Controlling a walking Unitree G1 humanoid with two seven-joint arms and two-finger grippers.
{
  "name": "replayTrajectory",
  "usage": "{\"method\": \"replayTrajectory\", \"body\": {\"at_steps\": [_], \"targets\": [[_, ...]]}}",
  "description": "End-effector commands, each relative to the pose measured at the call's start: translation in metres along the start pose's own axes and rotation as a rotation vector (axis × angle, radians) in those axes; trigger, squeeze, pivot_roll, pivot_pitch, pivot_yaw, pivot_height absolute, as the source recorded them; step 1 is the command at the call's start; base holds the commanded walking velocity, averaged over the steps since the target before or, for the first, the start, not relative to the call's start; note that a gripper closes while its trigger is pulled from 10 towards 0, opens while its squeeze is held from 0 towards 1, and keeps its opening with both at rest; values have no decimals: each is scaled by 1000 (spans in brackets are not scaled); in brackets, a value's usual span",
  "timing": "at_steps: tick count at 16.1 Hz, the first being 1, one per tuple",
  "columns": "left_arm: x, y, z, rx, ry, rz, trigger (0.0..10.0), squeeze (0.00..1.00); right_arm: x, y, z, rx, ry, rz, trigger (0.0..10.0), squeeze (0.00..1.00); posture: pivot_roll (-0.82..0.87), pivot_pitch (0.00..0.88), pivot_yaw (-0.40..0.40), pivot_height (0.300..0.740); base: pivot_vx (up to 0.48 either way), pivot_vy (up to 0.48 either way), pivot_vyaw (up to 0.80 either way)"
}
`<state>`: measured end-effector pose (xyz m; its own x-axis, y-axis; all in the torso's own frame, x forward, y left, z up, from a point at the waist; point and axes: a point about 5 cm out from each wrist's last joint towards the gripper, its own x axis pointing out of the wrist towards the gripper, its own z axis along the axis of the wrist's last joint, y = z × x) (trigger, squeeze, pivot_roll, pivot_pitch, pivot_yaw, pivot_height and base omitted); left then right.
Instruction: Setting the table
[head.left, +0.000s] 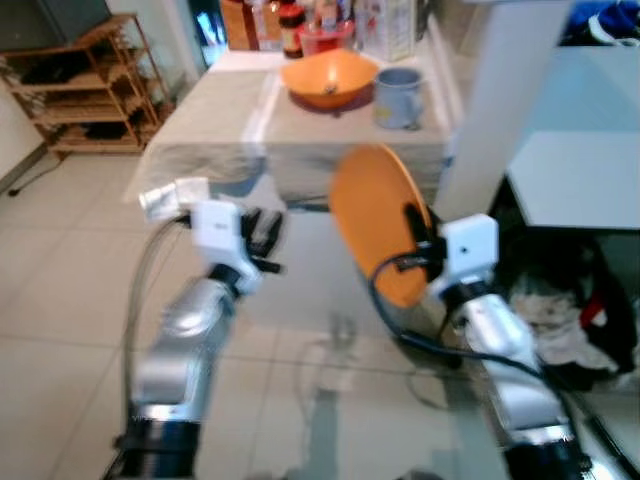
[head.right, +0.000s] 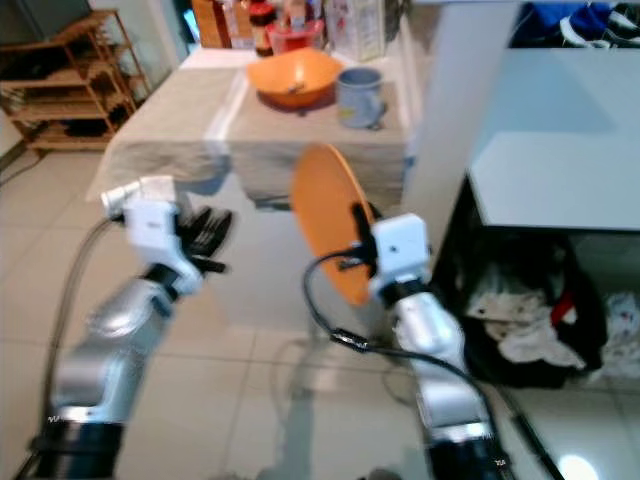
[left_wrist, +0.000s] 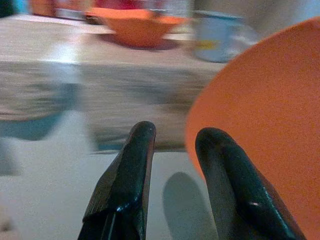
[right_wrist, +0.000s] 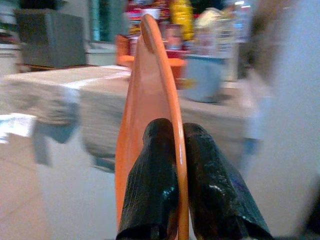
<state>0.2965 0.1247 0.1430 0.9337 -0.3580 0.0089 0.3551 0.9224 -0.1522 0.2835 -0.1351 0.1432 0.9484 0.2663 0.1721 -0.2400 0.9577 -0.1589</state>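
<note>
right claw (right_wrist: 172, 150) clamping the rim of an orange plate (head.left: 375, 215), one finger on each face, holding it on edge, near upright, in the air above the tiled floor (head.left: 70, 280). plate standing short of the counter (head.left: 210, 110), not touching it. left claw (left_wrist: 175, 145) hanging beside the plate, fingers slightly parted and gripping nothing, plate face lying just beyond one finger (left_wrist: 230, 175).

resting on the cloth-covered counter ahead: an orange bowl (head.left: 328, 78) and, just beside it toward the robot's right, a blue mug (head.left: 398, 96). standing at the far edge of the counter: bottles and jars (head.left: 290, 20), too blurred for telling apart. standing against the wall to the robot's left: a wooden shelf rack (head.left: 85, 90). lying to the robot's right under a white surface (head.left: 580, 175): a dark bin with crumpled cloth (head.left: 550, 305) in it.
</note>
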Motion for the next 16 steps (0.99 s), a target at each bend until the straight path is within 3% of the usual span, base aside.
{"method": "replayTrajectory", "body": {"at_steps": [1,4,16], "targets": [[0,6,6,23,-15,16,10000,0,6,2,14,6,-73,-2,0,0,-145,0,96,735,0,-480,0],[2,5,7,21,-20,10,10000,0,5,2,16,-1,-79,2,0,0,-149,0,97,735,0,-480,-683],[6,1,6,45,-18,18,10000,0,6,2,18,-4,-97,30,0,0,-157,0,101,735,0,-478,0]]}}
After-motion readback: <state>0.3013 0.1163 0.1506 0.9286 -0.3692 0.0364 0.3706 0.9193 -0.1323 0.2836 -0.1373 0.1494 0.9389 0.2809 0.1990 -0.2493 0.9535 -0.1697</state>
